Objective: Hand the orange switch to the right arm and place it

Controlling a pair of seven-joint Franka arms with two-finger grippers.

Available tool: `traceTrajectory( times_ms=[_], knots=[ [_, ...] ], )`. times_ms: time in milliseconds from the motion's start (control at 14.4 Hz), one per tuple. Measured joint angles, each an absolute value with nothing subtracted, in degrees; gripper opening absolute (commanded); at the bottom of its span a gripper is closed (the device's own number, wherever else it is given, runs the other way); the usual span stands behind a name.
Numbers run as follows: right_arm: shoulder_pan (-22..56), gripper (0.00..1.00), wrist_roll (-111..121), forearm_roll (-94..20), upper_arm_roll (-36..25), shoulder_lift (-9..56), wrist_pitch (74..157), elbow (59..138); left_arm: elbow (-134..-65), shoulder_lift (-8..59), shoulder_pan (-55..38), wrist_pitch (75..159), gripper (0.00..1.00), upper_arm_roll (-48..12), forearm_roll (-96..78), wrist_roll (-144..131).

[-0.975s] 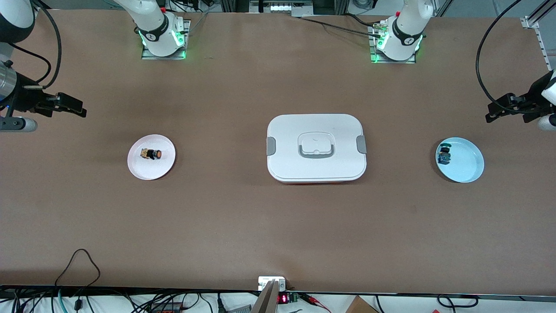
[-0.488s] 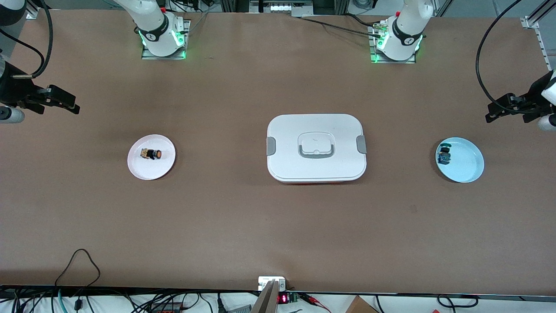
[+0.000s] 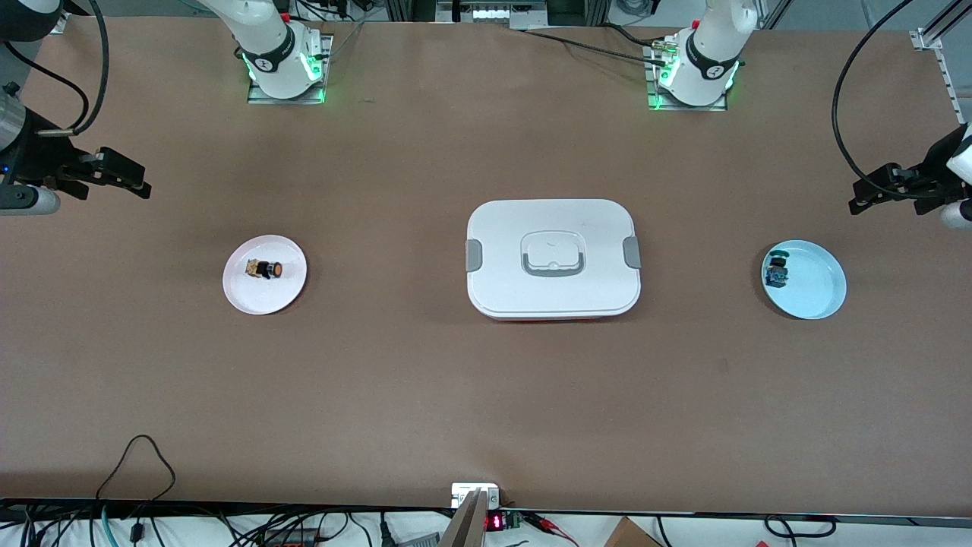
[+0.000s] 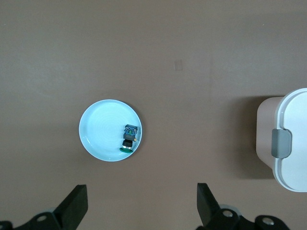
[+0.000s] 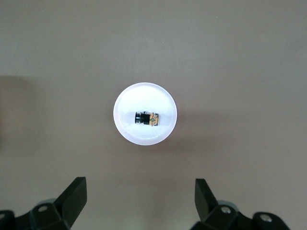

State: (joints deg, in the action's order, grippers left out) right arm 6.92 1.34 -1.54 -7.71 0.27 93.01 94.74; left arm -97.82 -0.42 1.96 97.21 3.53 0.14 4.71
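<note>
The orange switch (image 3: 267, 269) lies on its side on a small white-pink plate (image 3: 262, 300) toward the right arm's end of the table. In the right wrist view the switch (image 5: 146, 117) sits at the middle of the plate (image 5: 144, 136). My right gripper (image 3: 118, 173) is open and empty, up in the air over bare table beside the plate; its fingertips (image 5: 76, 191) stand wide apart. My left gripper (image 3: 881, 190) is open and empty, up over bare table at the left arm's end of the table, and it also shows in the left wrist view (image 4: 141, 196).
A light blue plate (image 3: 816, 292) with a small blue-and-green switch part (image 3: 776, 271) lies below the left gripper; both also show in the left wrist view (image 4: 98, 129) (image 4: 129, 138). A white lidded box (image 3: 501, 281) stands at the table's middle.
My right gripper has drifted a little toward the robots' side of the table and swung slightly out and back. The left arm and the switch have not moved.
</note>
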Motion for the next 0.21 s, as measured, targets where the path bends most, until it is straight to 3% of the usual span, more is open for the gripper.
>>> traceTrajectory(
  times_ms=[209],
  knots=[
    [6.9,1.00,1.3,-1.5,-7.9,0.3,91.4,93.8,-97.8,-0.4,2.0,97.2,1.00,3.5,0.1,4.7]
  ],
)
